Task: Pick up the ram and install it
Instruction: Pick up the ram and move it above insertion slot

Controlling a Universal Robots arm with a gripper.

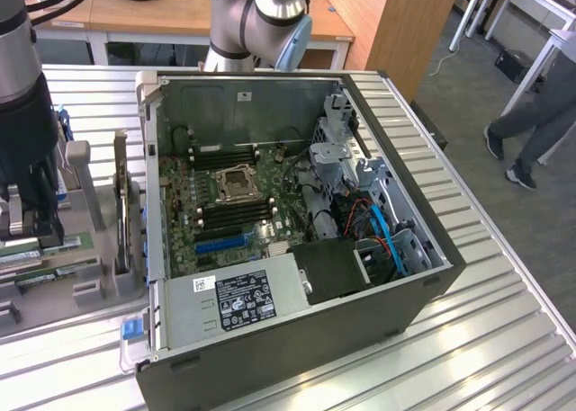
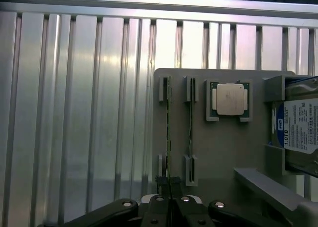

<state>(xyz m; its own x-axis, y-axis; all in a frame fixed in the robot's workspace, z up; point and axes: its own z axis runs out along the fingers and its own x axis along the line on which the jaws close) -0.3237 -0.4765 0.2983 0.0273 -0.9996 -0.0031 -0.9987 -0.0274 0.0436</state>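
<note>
Ram [image 2: 168,132]: held on its long edge just above the slotted posts of a grey fixture tray [image 2: 223,157]. It is seen edge-on as a thin green line. A second stick [image 2: 190,120] is parked just beside it, parallel.

Jaws: closed. They appear pinched onto one end of the ram's upper edge, since the stick's line is seen running straight into the seam between them. As far as can be judged, the ram is already lifted from its posts.

Handling, judged:
- Light, stiff and thin, but fragile; chips and contacts are not to be squeezed or scraped.
- Hold is best taken on the bare upper edge, flat faces between the jaws, contacts pointing down.
- A grip at one end is judged likely to let the stick tilt; nearer mid-length would be steadier.
- The smooth board faces may slip under a light pinch.

Supplied by the wrist view: the grip itself and the tray's contents, with a processor [image 2: 229,99] in its pocket and a hard drive [image 2: 300,130] beyond, on the ribbed desk [image 2: 74,117].

Supplied by the exterior view:
- the open computer case [image 1: 297,339] at frame centre
- the motherboard [image 1: 225,204] inside it, with dark memory slots [image 1: 236,215] beside the socket
- the arm [image 1: 22,114] at the exterior view's left edge, well apart from the case
- a person [image 1: 540,114] at upper right
</note>
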